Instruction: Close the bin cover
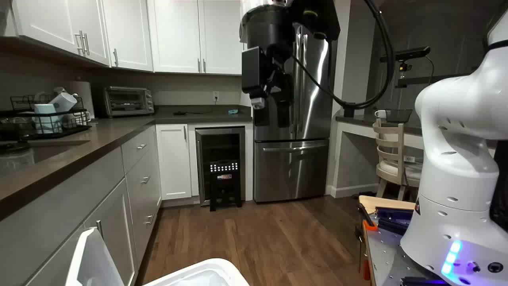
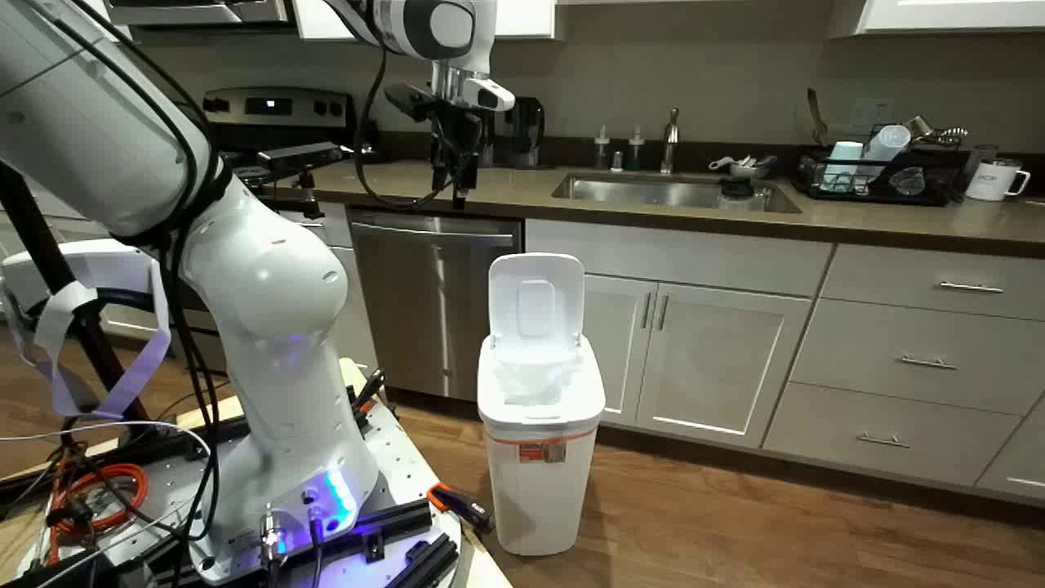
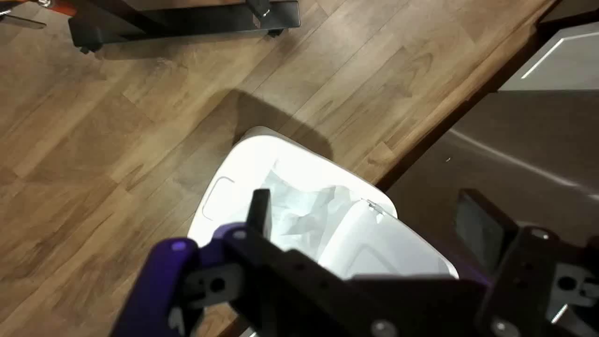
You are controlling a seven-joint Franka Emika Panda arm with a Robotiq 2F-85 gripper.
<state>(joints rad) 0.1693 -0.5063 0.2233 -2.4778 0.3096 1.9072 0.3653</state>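
Observation:
The white bin point(image 2: 543, 490) stands on the floor in front of the cabinets. Its white cover point(image 2: 536, 273) is open, standing up nearly vertical from the hinge on the cabinet side. Part of the bin's rim point(image 1: 202, 268) and the raised cover point(image 1: 89, 258) also show in an exterior view. In the wrist view the bin point(image 3: 299, 161) is below me with a pale liner inside, and the cover point(image 3: 388, 248) is partly hidden by my gripper. My gripper point(image 3: 372, 217) is open and empty, its fingers wide apart. In an exterior view the gripper point(image 2: 457, 184) hangs above the bin's height, apart from the cover.
The counter point(image 2: 702, 214) with the sink runs behind the bin. A dishwasher point(image 2: 441, 302) and cabinet doors point(image 2: 694, 359) stand close behind the cover. The robot's table point(image 2: 408, 457), with a clamp point(image 2: 461, 502) at its edge, is beside the bin.

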